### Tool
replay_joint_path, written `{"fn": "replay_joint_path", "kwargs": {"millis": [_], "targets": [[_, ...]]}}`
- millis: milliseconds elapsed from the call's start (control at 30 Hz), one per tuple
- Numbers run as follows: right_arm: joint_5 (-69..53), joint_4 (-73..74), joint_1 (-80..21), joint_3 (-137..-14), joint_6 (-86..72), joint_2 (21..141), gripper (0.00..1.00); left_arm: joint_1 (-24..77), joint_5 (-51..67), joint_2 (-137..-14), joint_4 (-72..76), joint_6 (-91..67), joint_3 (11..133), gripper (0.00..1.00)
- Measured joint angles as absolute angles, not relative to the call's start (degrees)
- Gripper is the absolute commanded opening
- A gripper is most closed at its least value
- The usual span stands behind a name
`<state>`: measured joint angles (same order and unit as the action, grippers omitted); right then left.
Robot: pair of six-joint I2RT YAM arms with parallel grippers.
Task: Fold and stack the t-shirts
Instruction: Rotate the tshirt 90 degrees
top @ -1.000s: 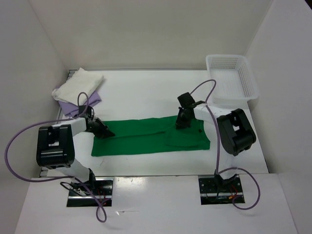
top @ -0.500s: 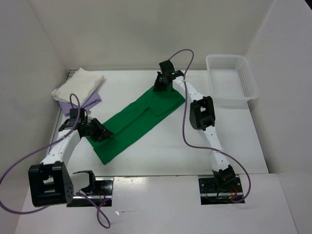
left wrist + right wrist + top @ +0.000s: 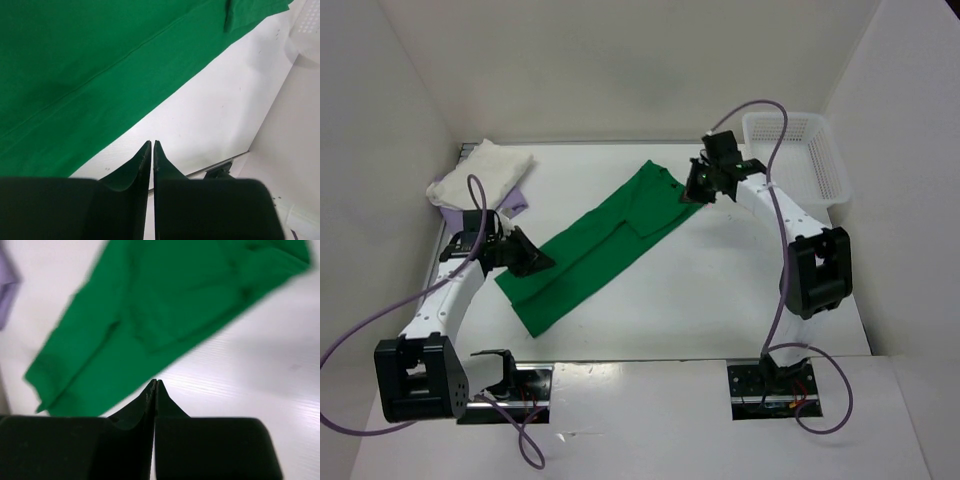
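The bright green t-shirt (image 3: 595, 250) lies as a long folded strip, running diagonally from the near left to the far middle of the table. My left gripper (image 3: 533, 263) sits at its left edge; in the left wrist view the gripper (image 3: 151, 143) is shut with nothing in it, over bare table beside the green cloth (image 3: 90, 65). My right gripper (image 3: 694, 190) hovers just off the strip's far end, shut and holding nothing (image 3: 156, 381), with the green shirt (image 3: 165, 310) beyond it. The cream t-shirt (image 3: 485, 170) lies folded on the lavender one (image 3: 512, 205) at the far left.
A white mesh basket (image 3: 817, 165) stands at the far right corner. White walls close in the table on the left, right and back. The arm bases are bolted at the near edge, with purple cables looping over both arms.
The green strip has swung from lying straight across to a diagonal. The right gripper carried its end to the far side, then moved right off it. The left gripper stayed at the near-left end.
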<state>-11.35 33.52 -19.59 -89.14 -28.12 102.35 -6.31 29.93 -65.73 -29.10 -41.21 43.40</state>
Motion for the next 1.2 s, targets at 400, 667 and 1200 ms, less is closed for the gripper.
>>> {"fn": "replay_joint_path", "kwargs": {"millis": [400,667,1200], "targets": [[-7.75,29.5,-13.39,-81.78,-27.35,117.27,0.0,-0.54,30.76,-72.93,-24.88,-40.25,48.77,0.04],[-8.58,29.02,-13.34,-100.51,-28.64,130.21,0.0,2.22,30.61,-73.78,-24.8,-40.69,49.8,0.07],[-12.47,33.85,-13.52,-103.46,-28.29,123.59,0.32,20.99,27.55,-85.14,-18.48,-47.09,62.39,0.16]]}}
